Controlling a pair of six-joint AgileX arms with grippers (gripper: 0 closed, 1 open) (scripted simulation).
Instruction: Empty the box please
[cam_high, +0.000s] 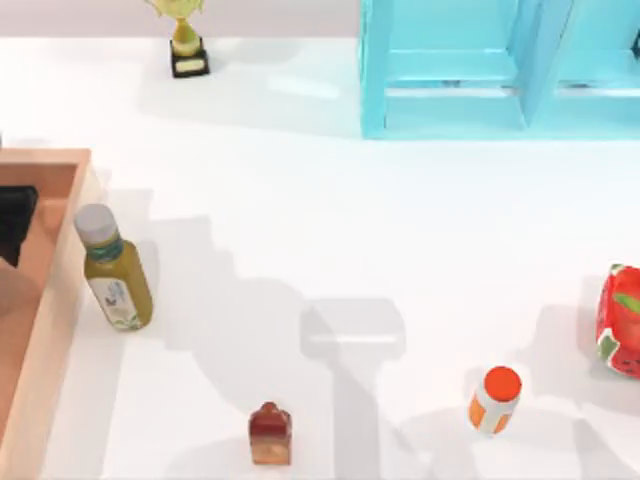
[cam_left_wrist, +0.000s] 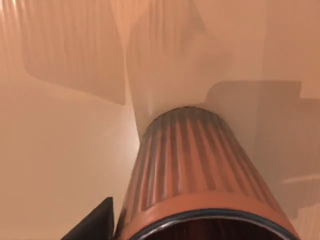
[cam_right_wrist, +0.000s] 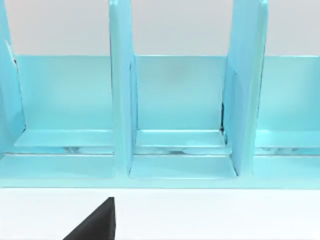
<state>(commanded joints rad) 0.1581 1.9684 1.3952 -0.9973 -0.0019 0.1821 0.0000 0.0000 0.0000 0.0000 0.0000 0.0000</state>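
The salmon-orange box (cam_high: 52, 300) sits at the table's left edge, cut off by the top view's border. My left gripper (cam_high: 14, 222) is down inside it. In the left wrist view a ribbed orange cylinder with a dark rim (cam_left_wrist: 195, 175) rises very close over the box floor (cam_left_wrist: 60, 135). One black fingertip (cam_left_wrist: 95, 225) stands wide beside it, apart from it, so the gripper reads as open. My right gripper faces the shelf, with one black fingertip (cam_right_wrist: 95, 225) standing equally wide.
On the white table are a green bottle with a grey cap (cam_high: 115, 270) next to the box wall, a small red-brown bottle (cam_high: 270, 434), an orange-capped bottle (cam_high: 495, 398) and a red carton (cam_high: 622, 320). At the back stand a turquoise shelf unit (cam_high: 450, 70) (cam_right_wrist: 170, 100) and a trophy (cam_high: 186, 45).
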